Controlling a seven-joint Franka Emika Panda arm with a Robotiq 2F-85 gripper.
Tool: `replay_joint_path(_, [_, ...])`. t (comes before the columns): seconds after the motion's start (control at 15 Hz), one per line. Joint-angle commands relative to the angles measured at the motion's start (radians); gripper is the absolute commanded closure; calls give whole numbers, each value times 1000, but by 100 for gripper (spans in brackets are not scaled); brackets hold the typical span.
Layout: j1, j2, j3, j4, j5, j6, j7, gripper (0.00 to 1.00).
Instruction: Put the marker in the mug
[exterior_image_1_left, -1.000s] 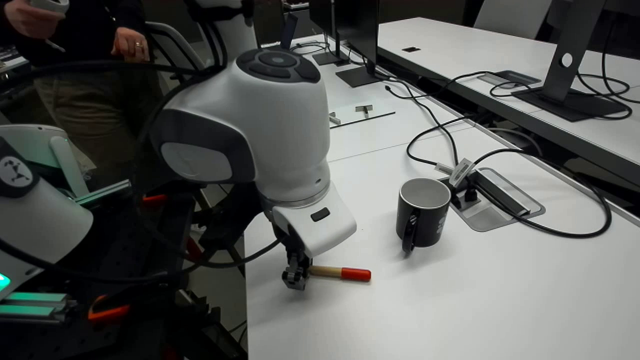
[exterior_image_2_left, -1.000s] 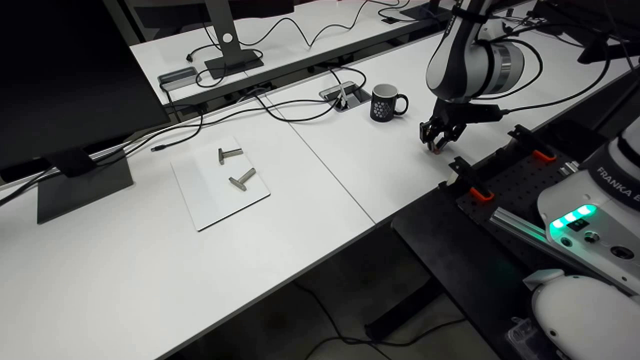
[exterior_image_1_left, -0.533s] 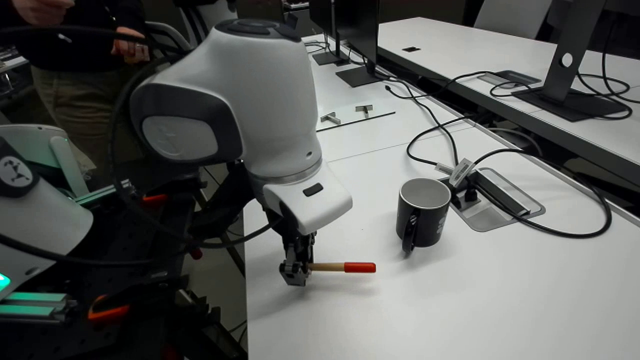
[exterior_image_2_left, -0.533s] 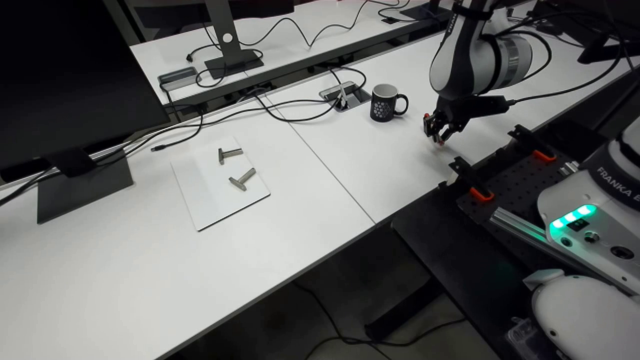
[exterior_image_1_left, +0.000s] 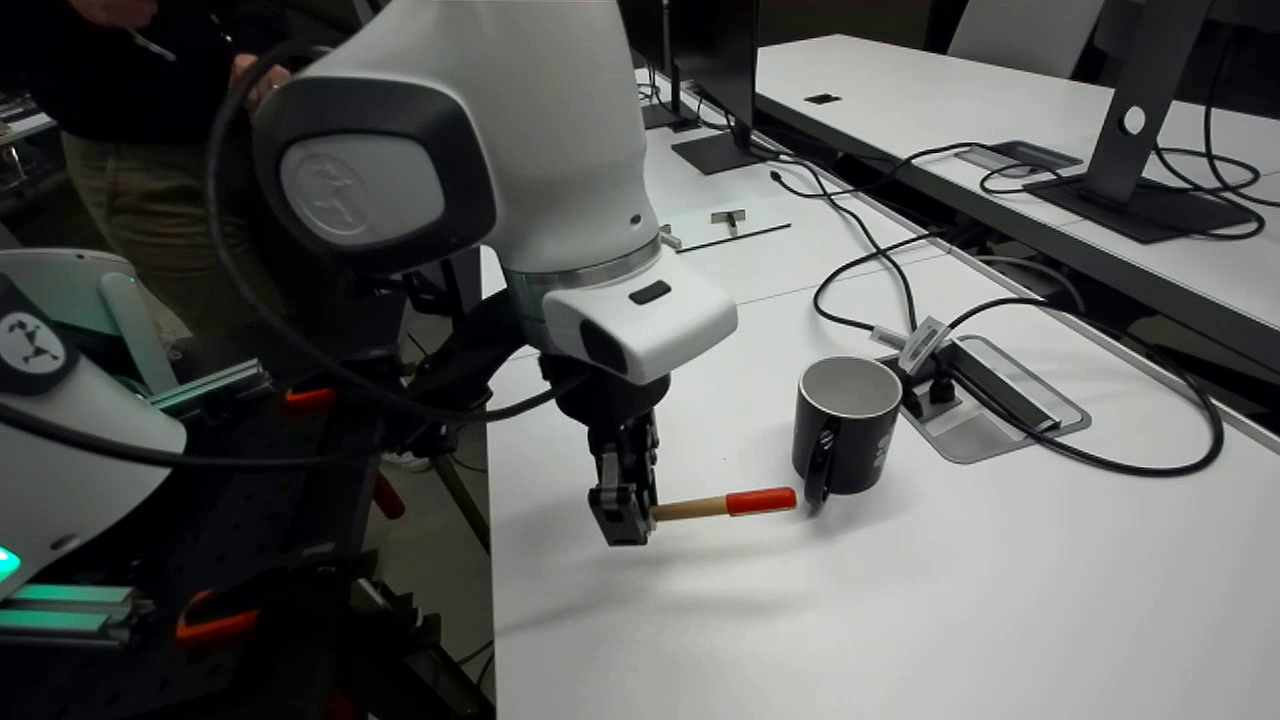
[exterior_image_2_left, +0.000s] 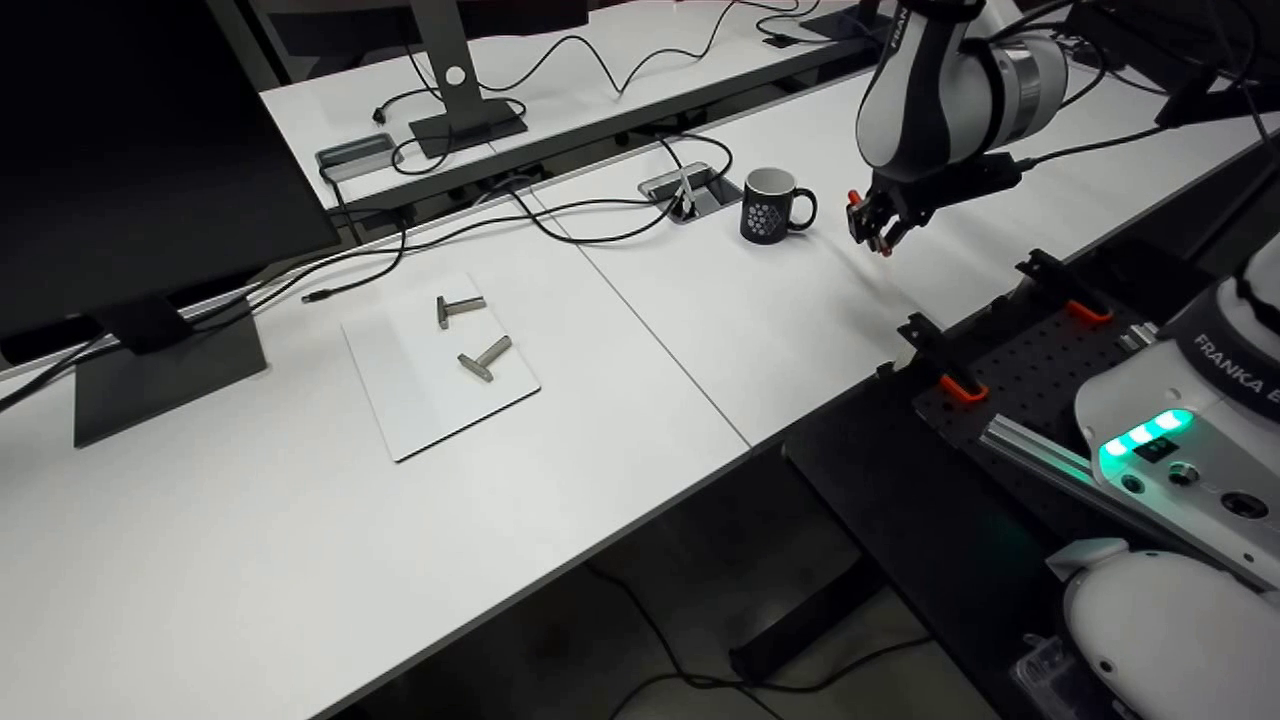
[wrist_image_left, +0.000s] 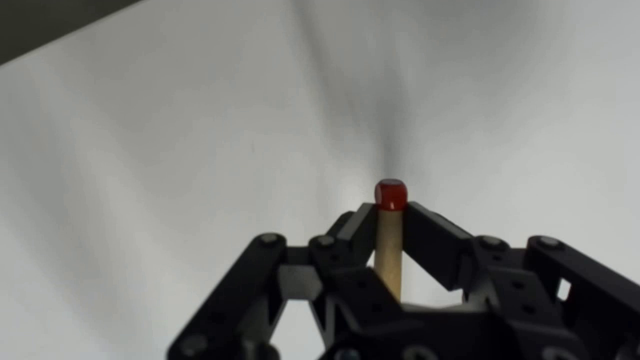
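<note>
My gripper (exterior_image_1_left: 628, 515) is shut on the marker (exterior_image_1_left: 700, 508) and holds it above the white table. In the exterior view the marker lies nearly level, its red end tilted slightly up and pointing towards the mug. The wrist view shows the marker's tan shaft (wrist_image_left: 389, 245) between the fingertips (wrist_image_left: 390, 212), with a red end just beyond them. The other exterior view shows the gripper (exterior_image_2_left: 870, 232) with a red marker end (exterior_image_2_left: 854, 197) above it. The black mug (exterior_image_1_left: 846, 445) stands upright, handle towards the gripper side; it also shows in an exterior view (exterior_image_2_left: 766, 218). The mug is out of the wrist view.
A grey cable box (exterior_image_1_left: 985, 440) with black cables sits right behind the mug. A white board (exterior_image_2_left: 430, 410) with metal T-shaped pieces (exterior_image_2_left: 485, 358) lies farther along the table. Clamps with orange handles (exterior_image_2_left: 963, 388) sit at the table edge. A person (exterior_image_1_left: 150, 200) stands behind the arm.
My gripper has lifted the marker up off the table and moved a little towards the mug. The marker's red end has tilted up slightly. The mug has not moved.
</note>
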Motion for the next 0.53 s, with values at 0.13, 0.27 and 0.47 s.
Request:
replay_joint_path(0.13, [140,-88,-139,-19,-14,-21,8,92])
replay_joint_path(0.27, [158,-110,-162,-18,-17,-18,5,92])
replay_joint_path(0.47, [143,-81,-151,1,-16,2,11,70])
